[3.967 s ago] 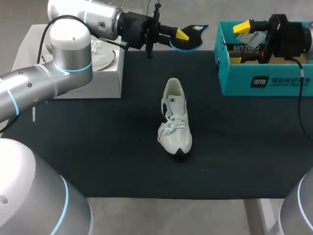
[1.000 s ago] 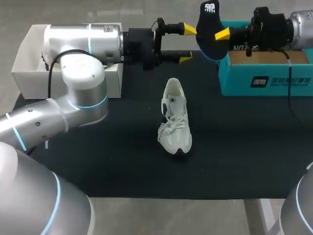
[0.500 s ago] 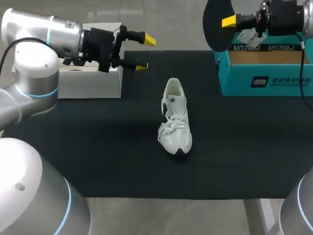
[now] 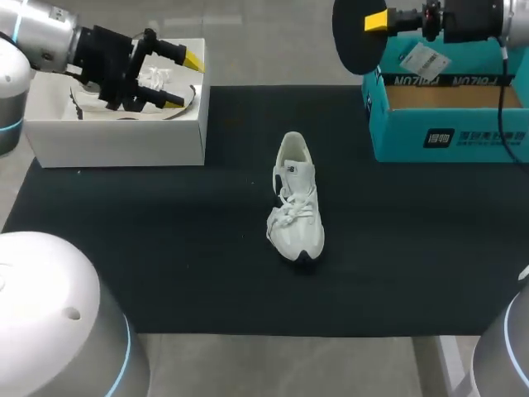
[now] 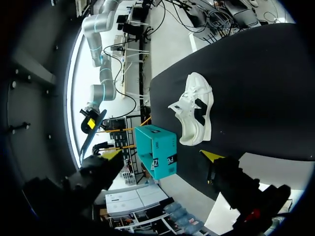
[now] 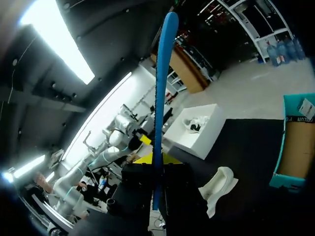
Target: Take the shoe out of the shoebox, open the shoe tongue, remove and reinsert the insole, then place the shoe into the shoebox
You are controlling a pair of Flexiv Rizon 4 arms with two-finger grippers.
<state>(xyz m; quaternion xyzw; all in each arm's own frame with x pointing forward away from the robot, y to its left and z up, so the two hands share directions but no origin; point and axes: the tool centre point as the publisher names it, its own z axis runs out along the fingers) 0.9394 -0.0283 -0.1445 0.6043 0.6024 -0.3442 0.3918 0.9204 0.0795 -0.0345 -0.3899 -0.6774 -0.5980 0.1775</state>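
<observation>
Head view has the left arm [image 4: 41, 29] coming in from the far left corner, wrist roughly level, so the left gripper [image 4: 182, 80] hangs over the white box [image 4: 116, 141]. Its fingers are spread wide with nothing between them. The right arm [image 4: 488, 16] runs in along the far right edge, stretched out level above the teal shoebox [image 4: 450, 136]. The right gripper [image 4: 374, 22] points toward the middle of the table and is clamped on the insole [image 4: 354, 41]. That insole stands up on edge with its dark face toward the camera, up in the air by the shoebox's left corner. From the right wrist it's edge-on, just a thin blue strip rising straight out from between the fingers. The shoe [image 4: 296, 198] sits on its sole mid-table on the black mat [image 4: 165, 248], toe toward the near edge, well apart from both boxes and both grippers. The shoebox is open on top, with a paper tag [image 4: 423, 59] dangling over its back wall.
</observation>
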